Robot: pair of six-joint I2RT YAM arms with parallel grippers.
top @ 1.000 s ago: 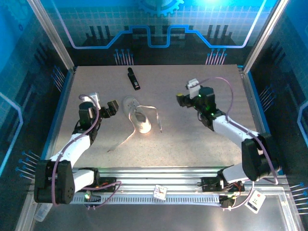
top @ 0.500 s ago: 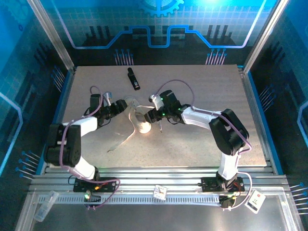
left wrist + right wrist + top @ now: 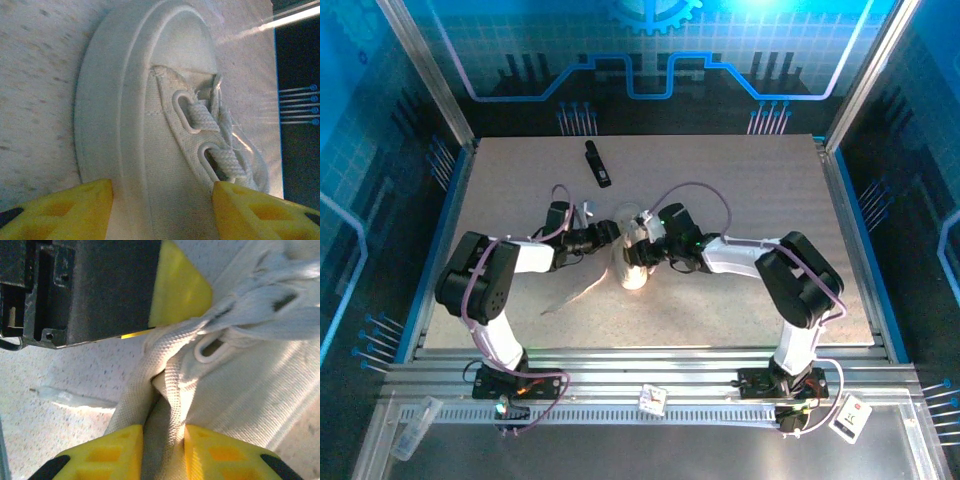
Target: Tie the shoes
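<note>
The big speckled table (image 3: 750,170) has blue walls around it. The two arms start at the near edge and bend in toward the middle, the left arm (image 3: 520,255) from one side and the right arm (image 3: 740,255) from the other.

The white sneaker (image 3: 632,268) lies in the middle of the table, right between the two arms. Its toe points toward the far edge.

The left gripper (image 3: 605,232) is at the shoe's left side. In the left wrist view, the left gripper (image 3: 160,210) is about half open and holds the white sneaker (image 3: 130,125) between its two yellow fingers (image 3: 65,210). One finger touches the sole and the other touches the cloth side.

The right gripper (image 3: 642,248) is at the shoe's right side. In the right wrist view, the right gripper (image 3: 164,450) is nearly closed and pinches the laces (image 3: 145,385) between its yellow fingers (image 3: 105,455).

One long lace end (image 3: 575,295) trails over the table toward the near left.

A small black bar (image 3: 598,164) lies far back on the table, well apart from the shoe.
</note>
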